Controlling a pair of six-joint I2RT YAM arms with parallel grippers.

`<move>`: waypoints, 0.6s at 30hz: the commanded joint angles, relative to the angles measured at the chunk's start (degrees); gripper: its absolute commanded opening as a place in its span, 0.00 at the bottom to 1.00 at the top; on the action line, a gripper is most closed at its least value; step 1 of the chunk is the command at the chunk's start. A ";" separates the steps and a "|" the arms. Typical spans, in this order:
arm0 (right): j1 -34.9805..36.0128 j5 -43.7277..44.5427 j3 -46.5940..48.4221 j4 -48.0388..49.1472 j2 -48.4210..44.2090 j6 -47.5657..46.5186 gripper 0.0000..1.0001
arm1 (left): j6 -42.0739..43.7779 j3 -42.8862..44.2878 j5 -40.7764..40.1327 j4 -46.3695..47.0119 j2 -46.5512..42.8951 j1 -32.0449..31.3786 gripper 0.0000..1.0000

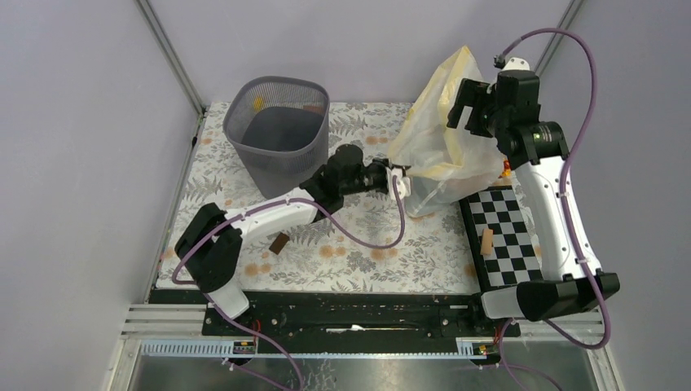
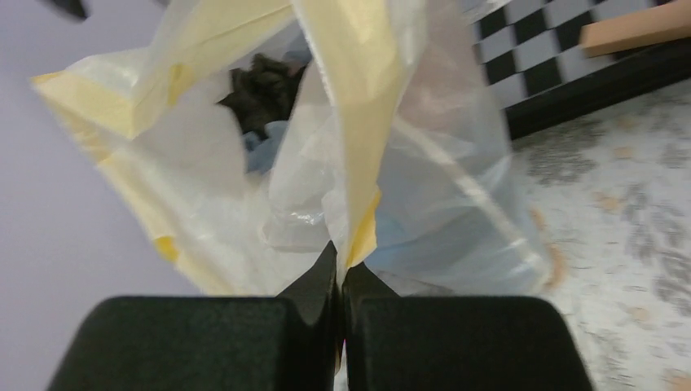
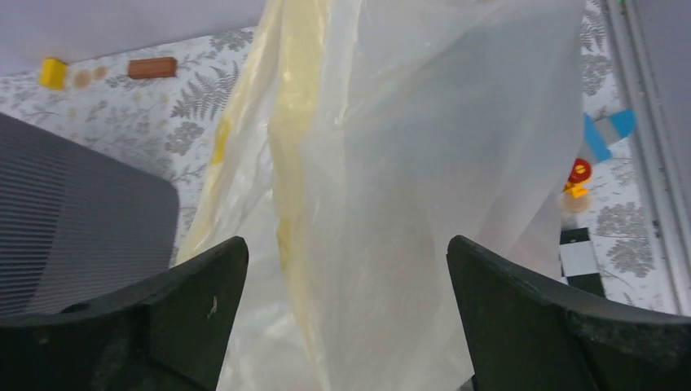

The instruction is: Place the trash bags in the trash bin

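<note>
The left gripper [image 2: 341, 275] is closing tightly on the clear bag [image 1: 444, 142], pinching the lower end of its cream-yellow band [image 2: 350, 122] between the fingers. The right gripper [image 3: 346, 248] is standing wide open at the bag's upper edge, and the film is hanging between its two fingers [image 3: 204, 301] without being pressed by either of them.

The clear bag is standing tall at the far right of the flowered cloth [image 1: 375, 244], and its lower part is reaching the far edge of the checkered board [image 1: 509, 232]. Inside it, crumpled pale film [image 2: 297, 224] is showing beside something dark, too blurred to tell whether these are the trash bags.

The trash bin [image 1: 281, 130] is standing upright with its mouth open at the far left of the cloth, near the left frame post and well apart from the bag. The left arm's forearm is lying just in front of the bin's base and its gripper is reaching across to the bag. The near middle of the cloth is staying open, with only a small brown block [image 1: 279, 243] lying near the left arm. A wooden block [image 1: 487, 241] is lying on the checkered board.
</note>
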 commanded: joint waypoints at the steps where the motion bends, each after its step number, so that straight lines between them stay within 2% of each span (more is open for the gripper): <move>1: 0.43 5.24 5.52 -2.20 3.01 -4.86 1.00 | -0.39 -4.60 2.80 3.51 -5.94 -3.85 0.00; 5: 2.91 10.01 12.42 -5.65 8.57 -7.43 1.00 | -0.92 -7.31 1.42 4.57 -7.39 -7.02 0.00; 9: 9.49 25.58 20.14 -9.89 16.57 -8.88 1.00 | -0.09 -8.03 -1.23 4.14 -7.15 -10.02 0.00; 13: 10.06 36.44 20.75 -8.47 20.00 -8.45 1.00 | -0.42 -8.65 -3.60 3.34 -7.54 -11.51 0.00; 18: 7.65 37.99 18.96 -4.53 20.29 -6.97 0.94 | -1.50 -10.67 -4.75 3.63 -8.37 -12.15 0.00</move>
